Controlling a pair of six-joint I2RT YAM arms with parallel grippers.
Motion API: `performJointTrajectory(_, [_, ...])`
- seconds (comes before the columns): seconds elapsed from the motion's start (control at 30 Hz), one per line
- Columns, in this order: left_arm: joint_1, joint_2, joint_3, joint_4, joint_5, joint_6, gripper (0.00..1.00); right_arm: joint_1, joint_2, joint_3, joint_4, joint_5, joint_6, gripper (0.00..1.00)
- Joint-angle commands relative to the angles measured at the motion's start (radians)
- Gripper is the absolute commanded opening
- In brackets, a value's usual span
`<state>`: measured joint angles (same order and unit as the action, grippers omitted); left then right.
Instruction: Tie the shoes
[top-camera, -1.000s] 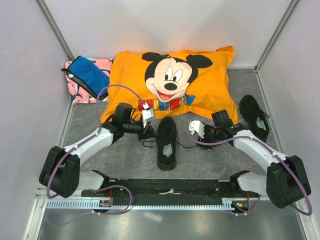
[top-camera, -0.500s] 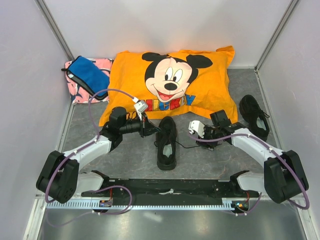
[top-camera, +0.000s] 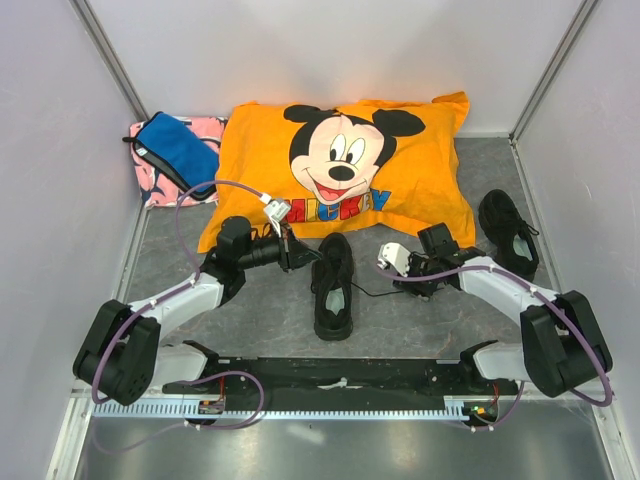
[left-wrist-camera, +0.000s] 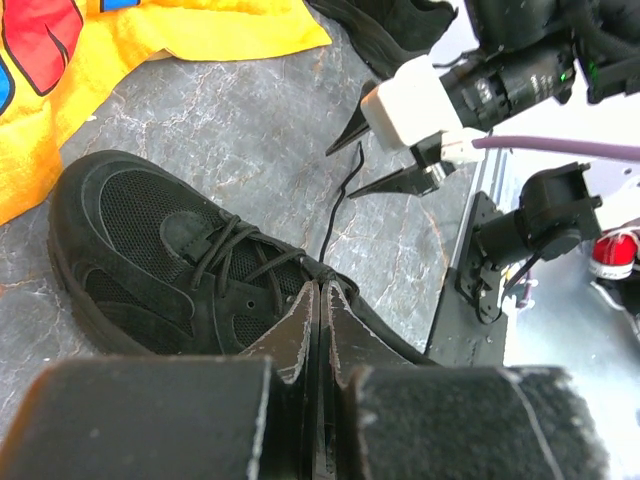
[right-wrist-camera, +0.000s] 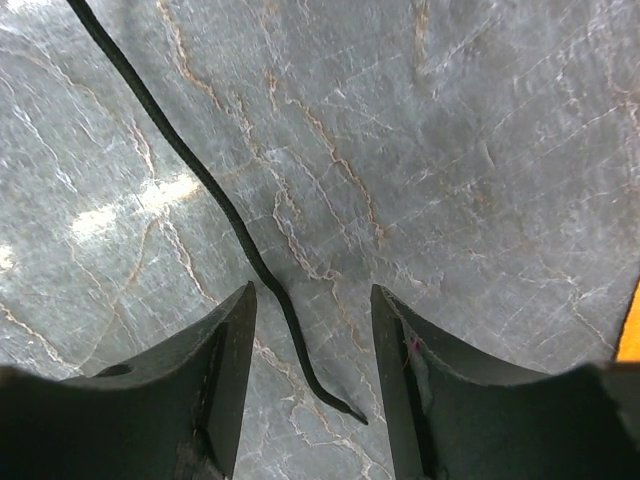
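One black shoe (top-camera: 333, 285) lies mid-floor, toe toward the orange pillow (top-camera: 340, 170); it also shows in the left wrist view (left-wrist-camera: 170, 260). The second shoe (top-camera: 510, 233) lies at the right. My left gripper (top-camera: 298, 258) is shut at the shoe's lace throat (left-wrist-camera: 320, 285), seemingly pinching its near lace. The other thin black lace (left-wrist-camera: 335, 215) runs across the floor to the right. My right gripper (top-camera: 408, 284) is open and low over the floor (right-wrist-camera: 312, 288), with that lace's free end (right-wrist-camera: 300, 370) lying between its fingers, untouched.
The pillow fills the back of the floor. A blue pouch (top-camera: 178, 150) lies on a pink cloth (top-camera: 150, 190) at the back left. A black base rail (top-camera: 330, 375) runs along the near edge. Grey walls close in on both sides.
My left gripper has risen a little beside the shoe, and the lace loop that lay left of the shoe no longer shows. The right gripper has come down toward the floor and narrowed its gap.
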<state>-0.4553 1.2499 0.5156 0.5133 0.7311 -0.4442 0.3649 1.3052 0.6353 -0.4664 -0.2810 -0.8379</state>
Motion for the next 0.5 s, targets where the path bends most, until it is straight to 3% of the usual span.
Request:
performJointTrajectory(0.0, [0.004, 0.002, -0.006, 0.076, -0.039, -0.064, 0.02, 0.005, 0.017, -0.005, 0.038, 0.011, 0.011, 0.57])
performJointTrajectory(0.17, [0.006, -0.003, 0.0, 0.073, -0.048, -0.059, 0.02, 0.006, 0.04, -0.011, 0.041, 0.008, -0.007, 0.53])
performJointTrajectory(0.3, [0.007, -0.006, 0.001, 0.067, -0.045, -0.047, 0.02, 0.006, 0.066, -0.013, 0.038, 0.029, -0.007, 0.3])
performJointTrajectory(0.33, [0.009, -0.006, -0.002, 0.067, -0.042, -0.044, 0.01, 0.005, 0.065, -0.016, 0.037, 0.032, -0.006, 0.22])
performJointTrajectory(0.37, [0.009, -0.007, -0.003, 0.068, -0.041, -0.042, 0.02, 0.005, 0.062, -0.017, 0.035, 0.032, 0.0, 0.07])
performJointTrajectory(0.4, [0.007, -0.007, -0.005, 0.068, -0.039, -0.039, 0.02, -0.003, 0.046, -0.016, 0.038, 0.028, 0.028, 0.01])
performJointTrajectory(0.47, [0.007, -0.007, -0.008, 0.071, -0.035, -0.039, 0.02, -0.024, 0.029, 0.004, 0.044, -0.001, 0.065, 0.0])
